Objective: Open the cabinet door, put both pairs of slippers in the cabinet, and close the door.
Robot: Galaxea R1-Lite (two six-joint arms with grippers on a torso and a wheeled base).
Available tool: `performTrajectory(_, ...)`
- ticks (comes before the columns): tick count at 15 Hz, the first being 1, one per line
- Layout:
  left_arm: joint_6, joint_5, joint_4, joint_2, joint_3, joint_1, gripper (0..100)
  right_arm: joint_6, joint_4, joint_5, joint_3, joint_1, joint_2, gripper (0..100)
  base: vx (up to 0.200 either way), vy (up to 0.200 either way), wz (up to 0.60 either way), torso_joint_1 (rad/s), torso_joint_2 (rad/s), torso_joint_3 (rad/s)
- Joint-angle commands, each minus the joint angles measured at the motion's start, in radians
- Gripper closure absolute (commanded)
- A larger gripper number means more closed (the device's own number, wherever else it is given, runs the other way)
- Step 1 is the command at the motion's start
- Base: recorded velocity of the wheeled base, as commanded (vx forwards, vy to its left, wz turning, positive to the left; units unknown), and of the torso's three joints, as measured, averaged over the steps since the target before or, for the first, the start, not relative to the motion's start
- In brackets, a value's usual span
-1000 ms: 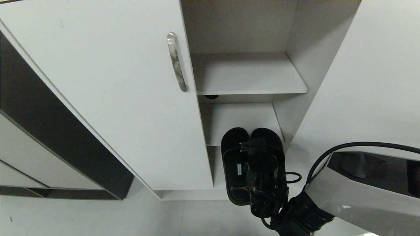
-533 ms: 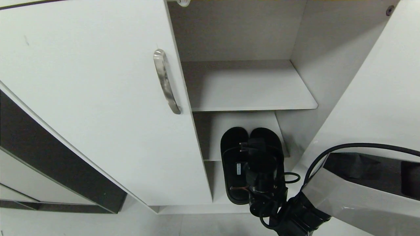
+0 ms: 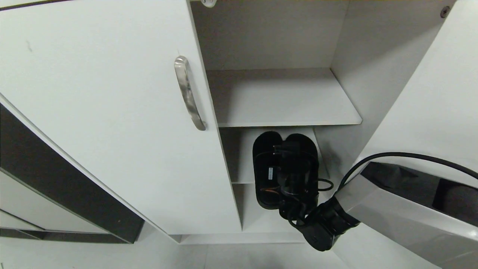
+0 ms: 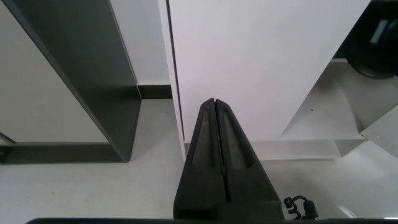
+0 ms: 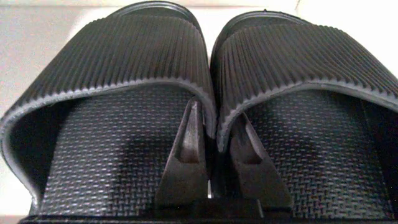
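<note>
Evidently the right gripper [image 5: 216, 118] had one finger down inside each shoe of the pair of black slippers [image 3: 266, 157]. Its jaws were drawn nearly together and clamped on the two inner side walls, where the ribbed straps met. Judged this pinch was chosen so both shoes travel side by side as one unit. Slippers extended ahead of the gripper, toes leading into the cabinet over the lower shelf [image 3: 244, 157]; heels trailed back toward the wrist, out past the shelf's front edge. Could not tell whether the soles touched the shelf or hung just above it. Upper shelf [image 3: 280, 97] lay above and beyond the gripper. Open door [image 3: 429, 97] stood to the gripper's right, swung wide, which gave the arm room to enter. Closed door [image 3: 112, 112] with its metal handle [image 3: 189, 93] stood to the gripper's left. Left gripper [image 4: 214, 102] had its fingers pressed together on nothing, low over the floor [image 4: 149, 180] before the closed door, well apart from the slippers; judged parked out of the way. Judgement: placing step in hand, release not yet made, door not yet shut.
</note>
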Motion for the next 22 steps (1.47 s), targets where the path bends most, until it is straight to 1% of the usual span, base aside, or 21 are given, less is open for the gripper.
performTrajectory(1,0.0,0.0,0.0,0.001,0.0,0.001,100,0.0,0.046,0.003,-0.09,-0.026,0.035,100,0.0,0.0,0.0,0.0,0.0,0.0)
performTrajectory(3,0.0,0.0,0.0,0.001,0.0,0.001,100,0.0,0.1,0.003,-0.196,-0.049,0.067,100,0.0,0.0,0.0,0.0,0.0,0.0)
performTrajectory(6,0.0,0.0,0.0,0.001,0.0,0.001,100,-0.002,0.169,0.024,-0.276,-0.055,0.083,100,0.0,0.0,0.0,0.0,0.0,0.0)
performTrajectory(9,0.0,0.0,0.0,0.001,0.0,0.001,100,-0.002,0.206,0.024,-0.349,-0.08,0.115,100,0.0,0.0,0.0,0.0,0.0,0.0)
performTrajectory(12,0.0,0.0,0.0,0.001,0.0,0.001,100,-0.002,0.215,0.024,-0.381,-0.097,0.143,100,0.0,0.0,0.0,0.0,0.0,0.0)
performTrajectory(18,0.001,0.0,0.0,0.001,0.0,0.001,100,-0.002,0.226,0.041,-0.398,-0.101,0.152,100,0.0,0.0,0.0,0.0,0.0,0.0)
performTrajectory(19,0.001,0.0,0.0,0.001,0.0,0.001,100,-0.002,0.226,0.041,-0.398,-0.101,0.153,0,0.0,0.0,0.0,0.0,0.0,0.0)
performTrajectory(22,0.0,0.0,0.0,0.001,0.0,0.001,100,-0.003,0.226,0.041,-0.38,-0.101,0.152,0,0.0,0.0,0.0,0.0,0.0,0.0)
